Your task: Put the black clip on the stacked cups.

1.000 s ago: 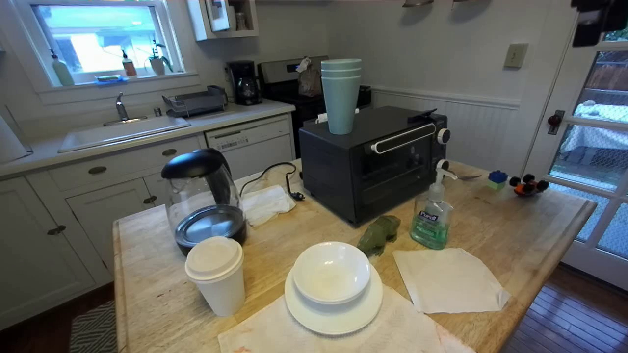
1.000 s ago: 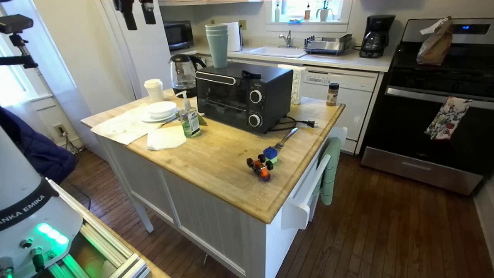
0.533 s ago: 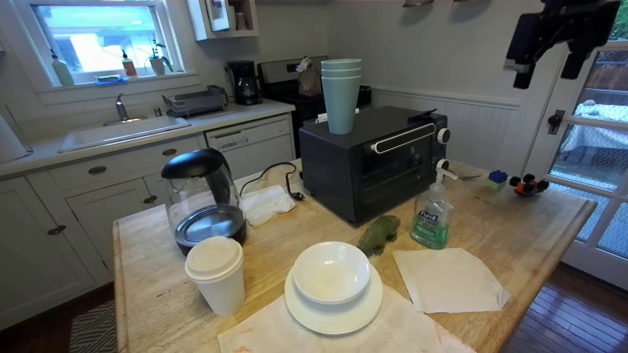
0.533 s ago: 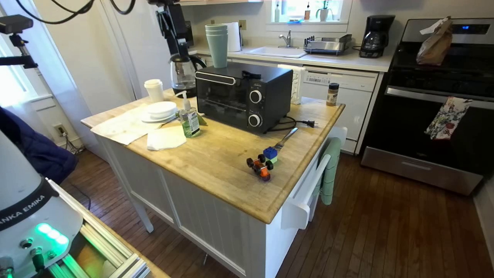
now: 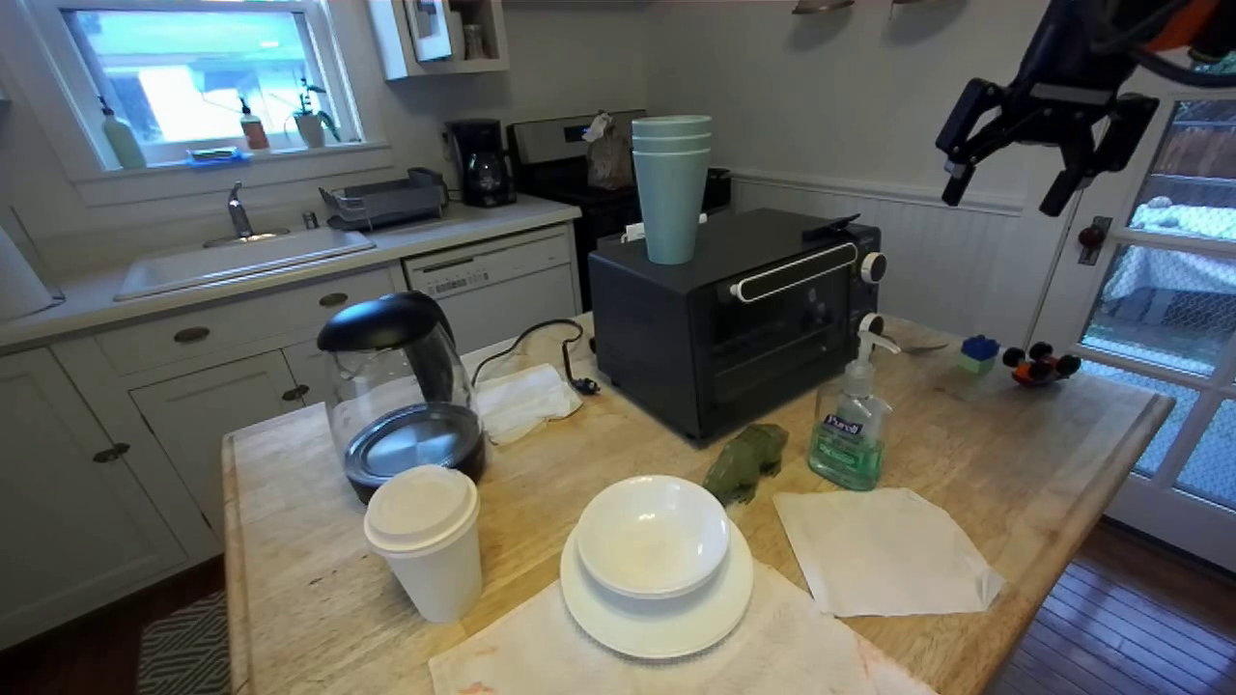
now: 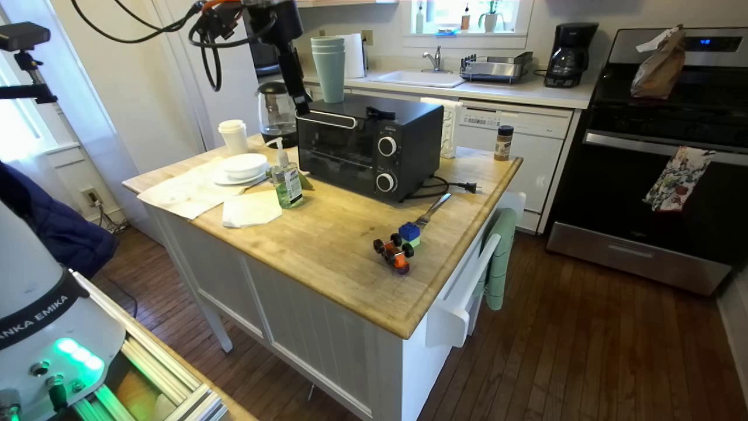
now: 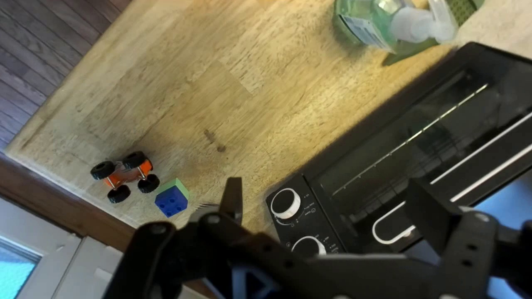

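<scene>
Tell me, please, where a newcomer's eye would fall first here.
The stack of pale green cups on the black oven probably draws the eye first. Next would be the open gripper, high at the right of an exterior view. An orange toy car on the table might follow.

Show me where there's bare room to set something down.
Bare wood: in front of the toaster oven, between sanitizer and toy car. Oven top: bare between stacked cups and black clip. Crowded: around the bowl and plate.

Seeing pale mint green on stacked cups, black on clip and toaster oven, blue over light green on toy brick, floral print on far towel.
</scene>
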Tool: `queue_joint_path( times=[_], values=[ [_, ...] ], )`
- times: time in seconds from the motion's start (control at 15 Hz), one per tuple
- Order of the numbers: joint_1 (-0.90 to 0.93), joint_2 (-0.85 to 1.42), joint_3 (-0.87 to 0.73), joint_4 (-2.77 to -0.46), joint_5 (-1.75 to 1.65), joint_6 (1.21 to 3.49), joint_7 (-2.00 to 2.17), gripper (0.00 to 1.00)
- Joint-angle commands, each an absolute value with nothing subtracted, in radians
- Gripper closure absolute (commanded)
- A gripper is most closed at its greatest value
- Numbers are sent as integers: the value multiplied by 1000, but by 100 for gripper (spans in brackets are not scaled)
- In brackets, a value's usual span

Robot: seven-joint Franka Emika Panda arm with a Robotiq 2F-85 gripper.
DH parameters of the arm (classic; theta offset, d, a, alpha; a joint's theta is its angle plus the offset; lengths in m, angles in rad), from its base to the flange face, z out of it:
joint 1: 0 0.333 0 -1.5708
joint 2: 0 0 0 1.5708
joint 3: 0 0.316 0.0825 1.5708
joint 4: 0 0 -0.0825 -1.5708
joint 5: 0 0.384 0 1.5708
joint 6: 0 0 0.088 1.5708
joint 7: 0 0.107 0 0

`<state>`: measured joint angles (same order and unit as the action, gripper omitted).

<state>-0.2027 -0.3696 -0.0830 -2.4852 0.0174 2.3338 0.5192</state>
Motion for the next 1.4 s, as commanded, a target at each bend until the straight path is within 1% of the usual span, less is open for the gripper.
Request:
queue_joint_path(
  times=[0.0,0.13,0.2,0.8,1.13,1.33],
  values=[
    [-252,-348,-70,-2535,40,2508,630,0],
    [-278,-335,-59,-2559,24,2619,701,0],
    [-257,-343,-72,-2532,30,2531,628,0],
    [-261,-330,-71,-2537,33,2531,633,0],
    [-271,-280,-69,-2552,79,2630,779,0],
    [-263,-244,-59,-2589,129,2768,897,0]
  ],
)
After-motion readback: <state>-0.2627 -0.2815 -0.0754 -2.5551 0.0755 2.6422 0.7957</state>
